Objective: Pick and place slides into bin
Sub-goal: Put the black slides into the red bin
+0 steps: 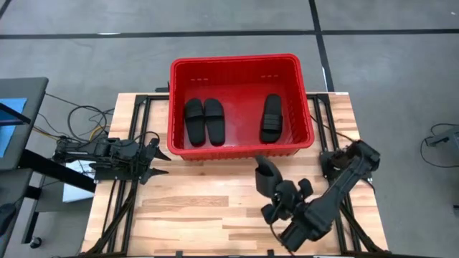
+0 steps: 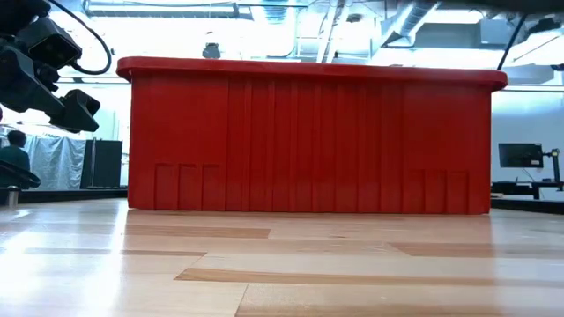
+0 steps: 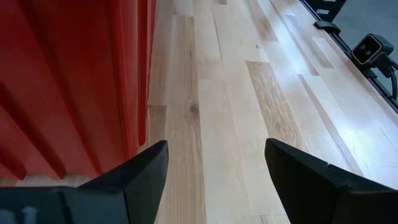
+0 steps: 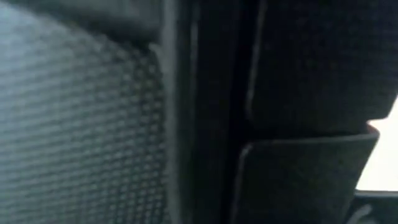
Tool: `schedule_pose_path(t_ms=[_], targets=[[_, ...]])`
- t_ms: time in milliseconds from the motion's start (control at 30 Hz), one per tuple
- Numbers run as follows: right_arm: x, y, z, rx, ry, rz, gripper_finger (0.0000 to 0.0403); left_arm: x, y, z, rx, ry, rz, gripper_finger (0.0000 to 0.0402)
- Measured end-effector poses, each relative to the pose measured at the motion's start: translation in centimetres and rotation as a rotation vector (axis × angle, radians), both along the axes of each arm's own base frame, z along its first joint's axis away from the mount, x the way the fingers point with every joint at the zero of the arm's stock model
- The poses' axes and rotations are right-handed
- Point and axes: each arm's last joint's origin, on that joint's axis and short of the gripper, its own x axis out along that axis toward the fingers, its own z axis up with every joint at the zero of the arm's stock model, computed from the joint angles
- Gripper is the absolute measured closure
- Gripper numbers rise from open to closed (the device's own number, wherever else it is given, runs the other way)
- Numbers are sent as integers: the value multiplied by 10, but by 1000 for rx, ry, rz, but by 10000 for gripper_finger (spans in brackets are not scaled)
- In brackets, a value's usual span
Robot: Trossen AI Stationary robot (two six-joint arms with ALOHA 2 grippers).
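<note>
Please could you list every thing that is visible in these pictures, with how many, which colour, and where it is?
bin: one, red, ribbed walls, on the far middle of the table.
slides in the bin: three, black; a pair side by side at its left, a single one at its right.
fourth slide: one, black, held above the table just in front of the bin's near right wall.
table: one, light wood planks on a black frame.
cables: several, dark and yellow, on the floor left of the table.
person: one, in dark clothes, far back in the room in the low view.
left gripper: black, open, beside the bin's near left corner, holding nothing.
right gripper: black, shut on the fourth slide.
</note>
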Motion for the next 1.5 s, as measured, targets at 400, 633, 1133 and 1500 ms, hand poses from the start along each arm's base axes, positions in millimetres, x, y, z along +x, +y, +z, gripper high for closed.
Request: schedule_pose_path(t_ms=[400, 633, 1133, 1500], targets=[[-22, -63, 107, -207, -296, 147, 351, 0, 0, 0, 0, 0, 0, 143], [-39, -123, 156, -255, -304, 217, 351, 0, 0, 0, 0, 0, 0, 143], [-46, -212, 201, -192, -436, 219, 351, 0, 0, 0, 0, 0, 0, 143], [-29, -264, 200, -138, -452, 164, 351, 0, 0, 0, 0, 0, 0, 143]])
